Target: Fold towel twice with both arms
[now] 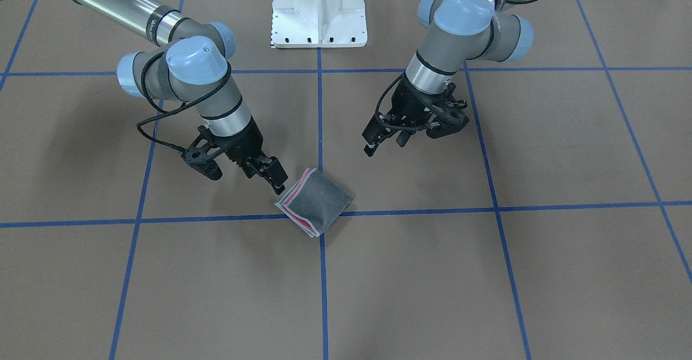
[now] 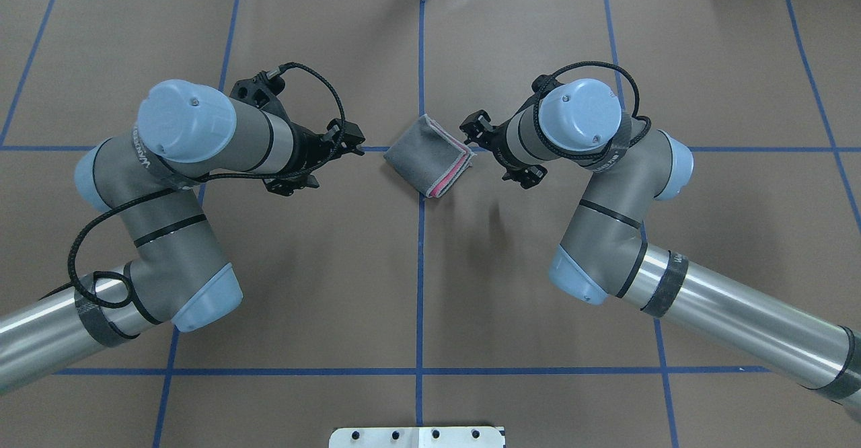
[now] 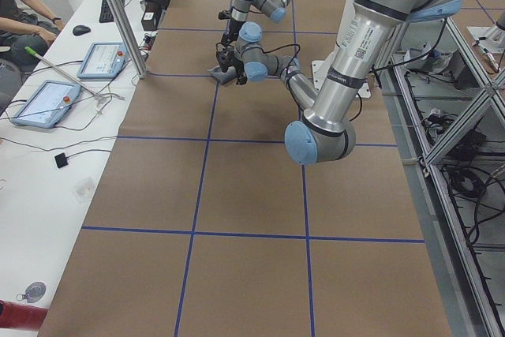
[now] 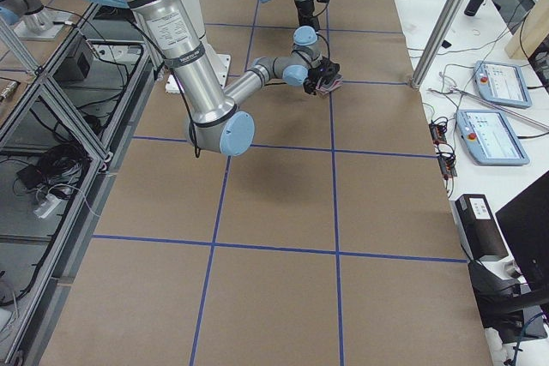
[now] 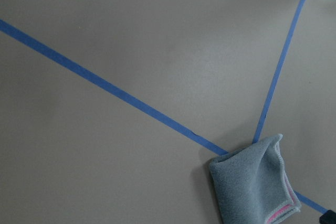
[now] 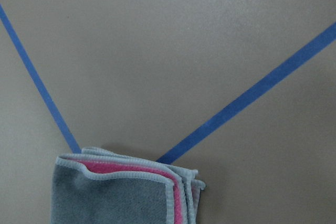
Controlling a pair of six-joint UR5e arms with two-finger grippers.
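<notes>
From my seat, the right gripper (image 1: 275,179) has its fingers wide apart with nothing between them, tips just beside the towel's (image 1: 314,202) layered corner; I can't quite tell whether they brush the cloth. The left gripper (image 1: 384,139) hangs clear of the table with a wide gap between its fingers, holding nothing, and stands apart from the towel on the other side. In the overhead view both sets of fingertips are partly hidden by the wrists, so I go by the front camera.

The towel lies folded into a small grey square over a crossing of the blue tape lines (image 1: 216,218) on the brown table (image 1: 486,284). Pink shows only along its stacked open edges, with the light stitched border. Both wrist cameras cut the towel off at the frame's bottom edge. In the side views it is mostly hidden behind the grippers.
</notes>
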